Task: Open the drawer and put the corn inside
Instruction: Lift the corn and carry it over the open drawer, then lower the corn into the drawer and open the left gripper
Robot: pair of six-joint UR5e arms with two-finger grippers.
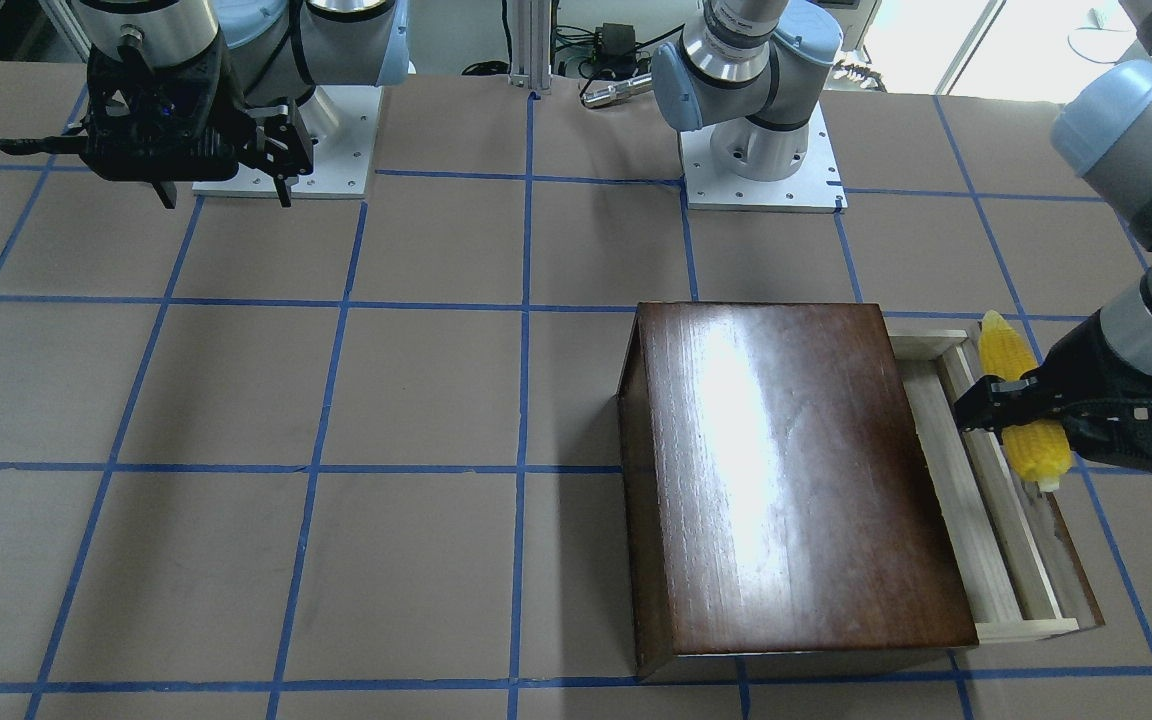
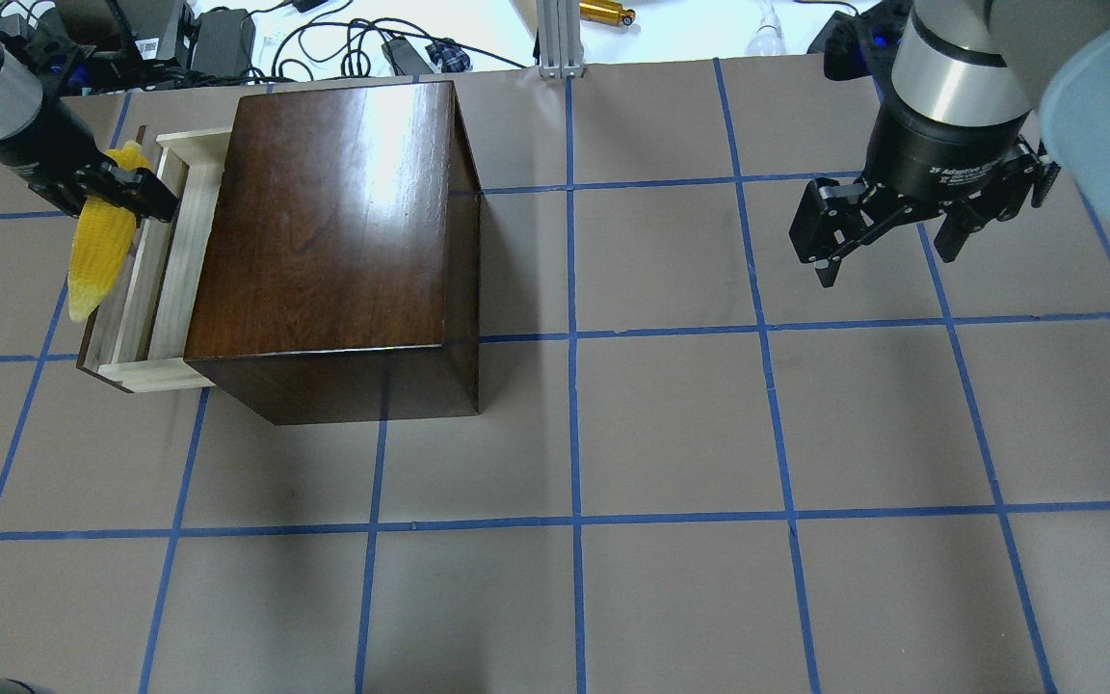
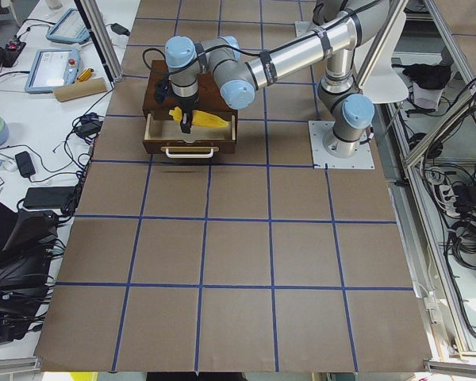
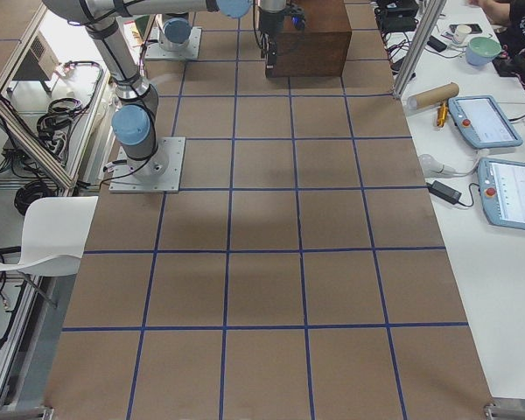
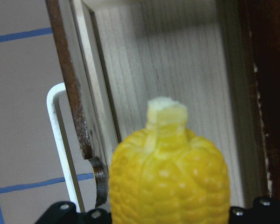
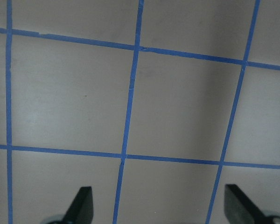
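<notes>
here left gripper (image 2: 126,191) clamps corn (image 2: 104,241) mid-cob above open drawer (image 2: 158,280); right gripper (image 2: 887,236) spread, idle.

"2F Adaptive…" partly legible on right gripper (image 2: 885,268) body.

The left claw (image 2: 131,188) grips the yellow corn cob (image 2: 97,255) above the pulled-out drawer (image 2: 168,289) of the dark wooden box (image 2: 333,231). The right claw (image 2: 885,253) hangs spread over the desk (image 2: 671,434).

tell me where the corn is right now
Overhead view, far left: the corn is held by the left end effector over the open drawer.
</notes>
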